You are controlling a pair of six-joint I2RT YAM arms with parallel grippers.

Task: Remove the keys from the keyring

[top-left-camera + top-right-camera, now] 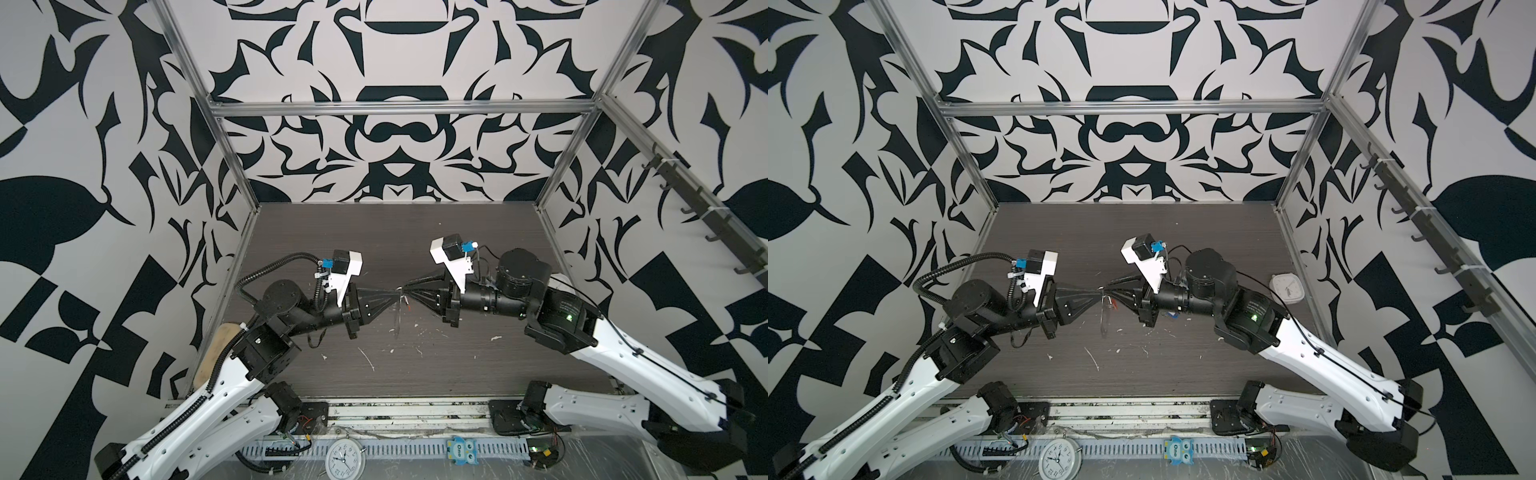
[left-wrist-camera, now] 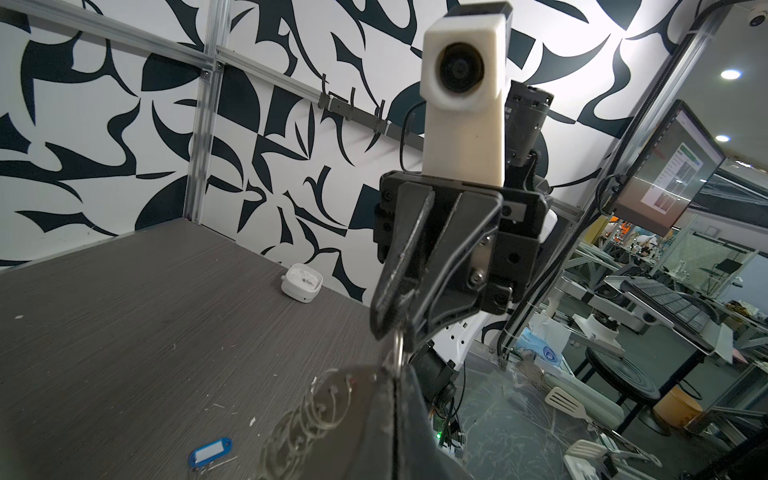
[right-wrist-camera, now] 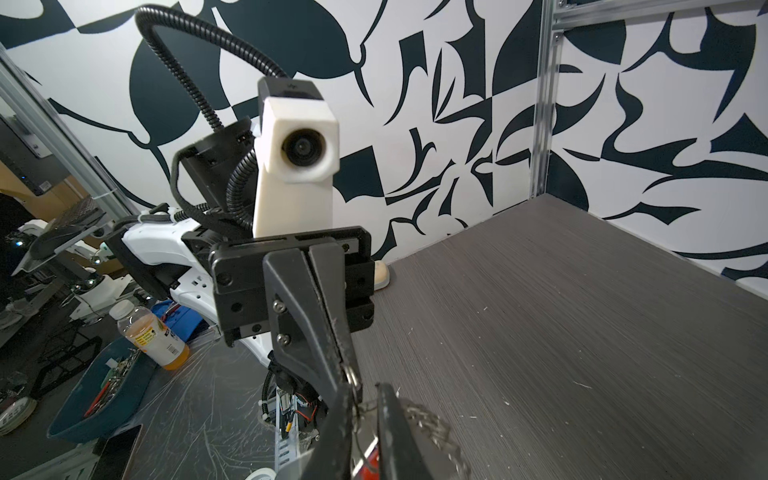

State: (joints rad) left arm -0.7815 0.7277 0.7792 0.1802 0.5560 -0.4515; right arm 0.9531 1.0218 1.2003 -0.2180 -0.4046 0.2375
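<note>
keyring hangs from left gripper tips, long axis vertical, blurred

Left hand and right hand tip-to-tip, left closed, right still slightly open.

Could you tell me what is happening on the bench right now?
The two arms meet tip to tip above the table. The left gripper is shut on a ring of the keyring, whose chain hangs down. The right gripper has its fingers close around the red key; a firm grip isn't clear. The blue key lies on the table, apart from the chain.
</note>
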